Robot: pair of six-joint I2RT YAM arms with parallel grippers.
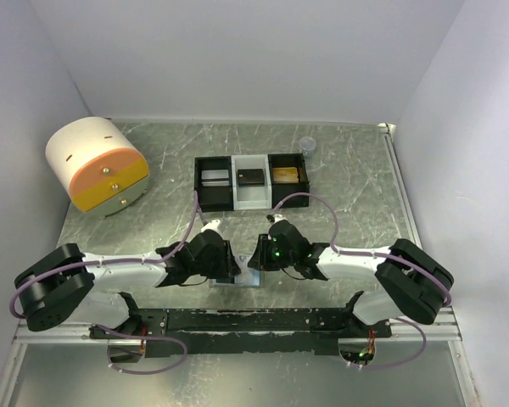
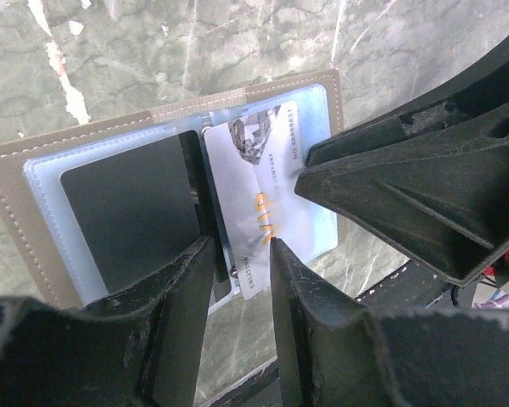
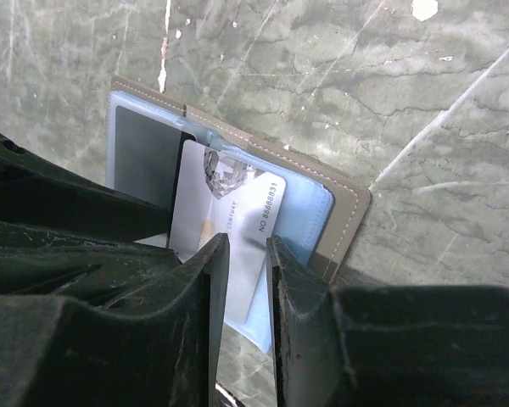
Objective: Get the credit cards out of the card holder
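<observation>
The grey card holder (image 1: 243, 281) lies open on the table near the front edge, with both grippers over it. In the left wrist view the holder (image 2: 34, 170) shows pale blue lining, a black card (image 2: 127, 212) in one leaf and a white card (image 2: 267, 170) sticking out of the other. My left gripper (image 2: 237, 246) is narrowly open over the white card's lower corner. In the right wrist view the holder (image 3: 343, 203) shows the white card (image 3: 237, 203) slid out at a slant. My right gripper (image 3: 246, 242) is narrowly open, its tips on that card.
A black-and-white three-compartment tray (image 1: 197, 182) stands behind the grippers with a card in each compartment. A round white, orange and yellow drawer unit (image 1: 97, 164) sits at the back left. A small clear cup (image 1: 307, 145) stands behind the tray. A black rail (image 1: 254, 320) runs along the front edge.
</observation>
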